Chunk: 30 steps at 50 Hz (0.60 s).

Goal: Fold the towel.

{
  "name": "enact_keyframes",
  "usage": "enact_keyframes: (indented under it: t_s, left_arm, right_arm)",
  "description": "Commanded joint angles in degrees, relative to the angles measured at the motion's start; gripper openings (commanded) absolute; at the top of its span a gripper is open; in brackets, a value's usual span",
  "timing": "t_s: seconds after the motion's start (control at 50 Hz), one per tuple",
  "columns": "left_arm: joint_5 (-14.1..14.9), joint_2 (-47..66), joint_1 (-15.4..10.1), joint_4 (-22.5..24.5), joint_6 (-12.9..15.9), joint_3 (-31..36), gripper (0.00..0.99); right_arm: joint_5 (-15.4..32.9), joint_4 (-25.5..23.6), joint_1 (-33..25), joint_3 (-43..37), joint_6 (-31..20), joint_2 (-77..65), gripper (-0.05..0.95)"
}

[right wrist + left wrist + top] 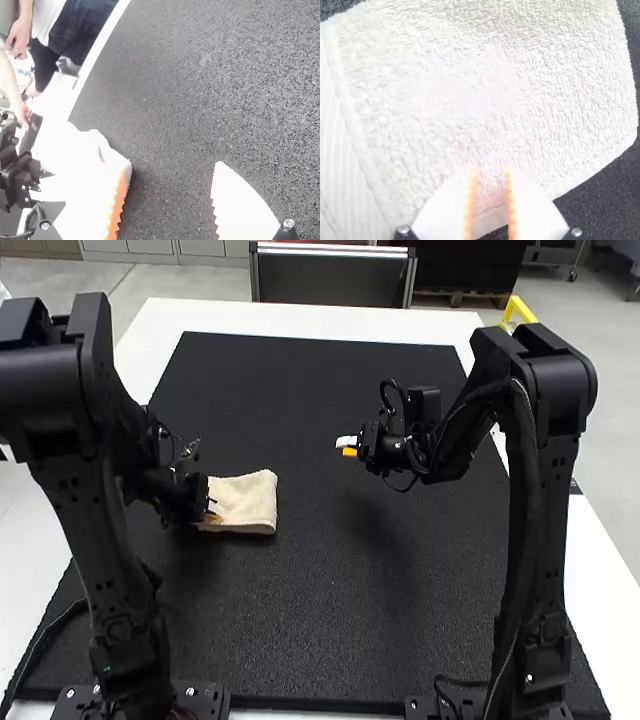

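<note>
your left gripper (213, 509) sits low, its fingers parted by a narrow gap; your right gripper (347, 447) hangs higher, pointing inward, with its fingers spread partway apart.

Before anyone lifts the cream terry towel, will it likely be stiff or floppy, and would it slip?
The cream terry towel should droop floppily, since it is cloth lying low on the black mat. Its looped, rough surface suggests it won't slip easily.
</note>
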Motion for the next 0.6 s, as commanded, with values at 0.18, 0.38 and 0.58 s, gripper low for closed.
enact_keyframes:
  t_s: [0.18, 0.38, 0.58]
  left_arm:
    - [2.6, -6.3, -1.2, -0.1, 0.1, 3.7, 0.303]
    - [2.8, -8.4, -0.9, 1.0, -1.6, 5.4, 0.333]
    - [2.4, -8.1, 1.3, 3.2, -3.1, 3.9, 0.33]
  right_arm:
    - [0.0, 0.5, -0.2, -0.5, -1.4, 0.6, 0.42]
    - [-0.1, 0.5, -0.2, -0.5, -1.5, 0.8, 0.42]
    - [-0.1, 0.5, -0.6, -0.4, -1.5, 0.9, 0.42]
